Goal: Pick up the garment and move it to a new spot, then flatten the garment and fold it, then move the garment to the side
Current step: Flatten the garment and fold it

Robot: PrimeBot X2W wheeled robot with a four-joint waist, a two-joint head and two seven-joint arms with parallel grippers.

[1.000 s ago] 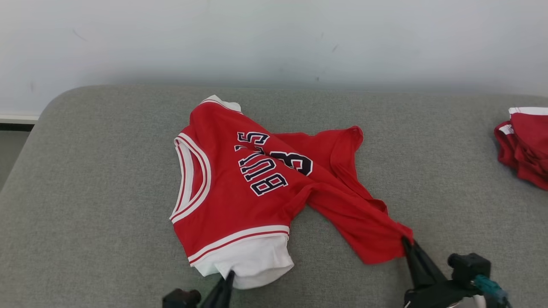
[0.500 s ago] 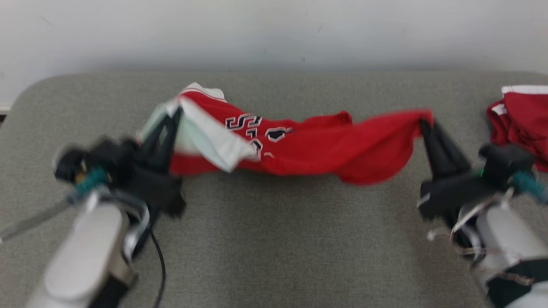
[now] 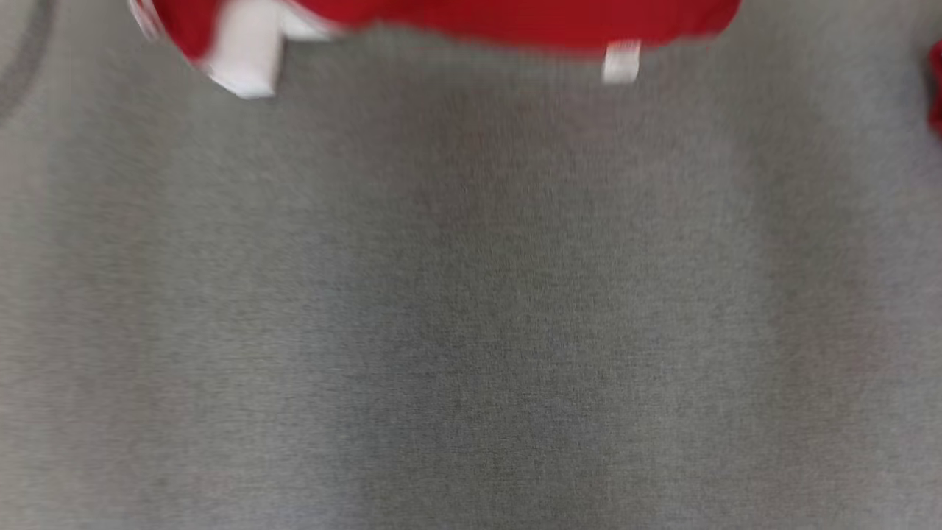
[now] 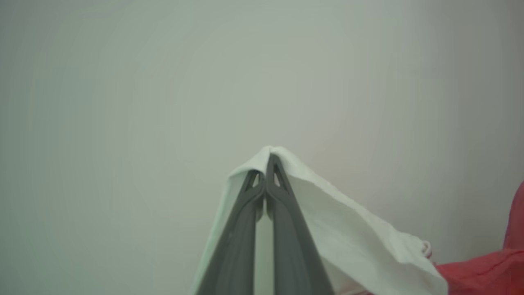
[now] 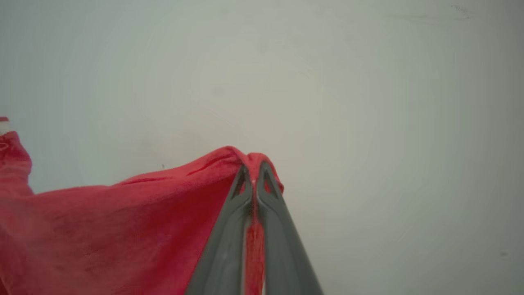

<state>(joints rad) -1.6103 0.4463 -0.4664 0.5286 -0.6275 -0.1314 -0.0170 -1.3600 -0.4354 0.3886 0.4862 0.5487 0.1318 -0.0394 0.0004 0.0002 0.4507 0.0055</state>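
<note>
surface: grey fabric cushion [image 3: 471, 309], blurred | far edge: red garment [image 3: 515, 18] | left gripper [image 4: 268, 157]: pinching its white fabric | right gripper [image 5: 254, 168]: pinching red cloth | behind: pale wall [image 4: 123, 82]

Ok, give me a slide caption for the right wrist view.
Right end effector shut on a corner of the red garment, holding it up against a plain pale background.

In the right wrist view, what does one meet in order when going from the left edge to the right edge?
red garment → right gripper, its fingers shut on the cloth's edge → pale wall
</note>
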